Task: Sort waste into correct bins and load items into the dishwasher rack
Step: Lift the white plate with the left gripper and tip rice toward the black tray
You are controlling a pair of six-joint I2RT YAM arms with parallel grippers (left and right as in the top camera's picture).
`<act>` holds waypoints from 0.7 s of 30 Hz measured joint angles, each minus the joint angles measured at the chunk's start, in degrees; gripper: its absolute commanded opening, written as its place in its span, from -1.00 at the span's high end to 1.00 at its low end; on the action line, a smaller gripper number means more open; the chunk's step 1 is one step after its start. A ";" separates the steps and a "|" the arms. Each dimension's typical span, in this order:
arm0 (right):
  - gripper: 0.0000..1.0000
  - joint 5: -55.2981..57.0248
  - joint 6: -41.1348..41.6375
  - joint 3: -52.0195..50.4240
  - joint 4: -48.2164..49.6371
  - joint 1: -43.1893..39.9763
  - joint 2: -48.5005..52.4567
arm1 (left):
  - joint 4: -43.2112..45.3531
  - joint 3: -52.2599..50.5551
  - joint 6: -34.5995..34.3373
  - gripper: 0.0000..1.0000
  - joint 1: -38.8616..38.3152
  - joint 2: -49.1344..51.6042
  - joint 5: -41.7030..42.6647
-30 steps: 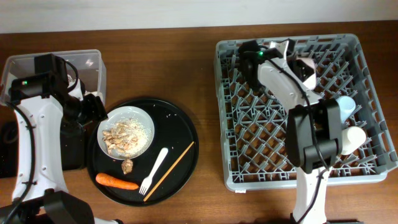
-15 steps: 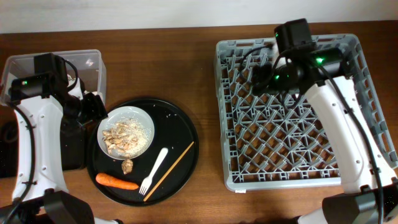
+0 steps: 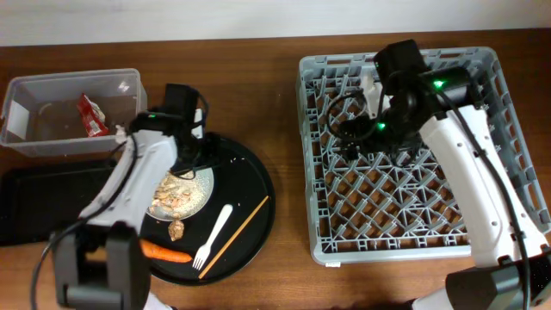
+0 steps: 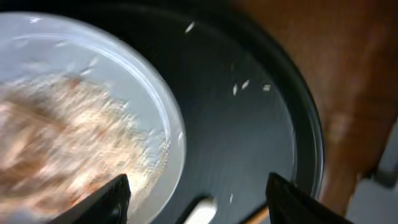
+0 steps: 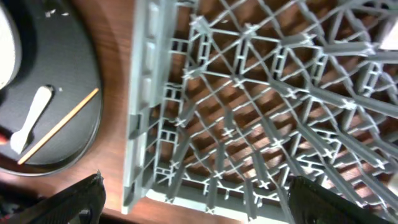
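Wrapper (image 3: pixel 90 116) lies in the clear tub (image 3: pixel 26 142) far left, so that bit's sorted. Left fingers (image 4: pixel 115 196), spread apart and empty, have swung over the plate (image 3: pixel 209 181) of scraps (image 3: pixel 176 194), probably next. Right fingers (image 5: pixel 87 196) hang apart above the rack (image 3: pixel 396 250).

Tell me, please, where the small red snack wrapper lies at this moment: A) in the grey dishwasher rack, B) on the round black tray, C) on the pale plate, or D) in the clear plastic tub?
D: the overhead view shows the red snack wrapper lying inside the clear plastic tub at the table's far left.
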 measured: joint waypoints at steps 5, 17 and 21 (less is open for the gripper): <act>-0.94 0.76 0.02 0.00 -0.17 -0.92 0.00 | 3.98 -0.22 -3.63 -0.36 -1.33 7.82 -1.16; -0.94 0.87 0.00 0.00 -0.37 -0.92 0.02 | 7.43 -0.02 -5.86 0.84 -1.29 13.55 -3.54; -0.95 0.87 -0.04 0.00 -0.39 -0.92 0.02 | 5.33 0.92 -6.62 0.99 -1.42 13.75 -5.11</act>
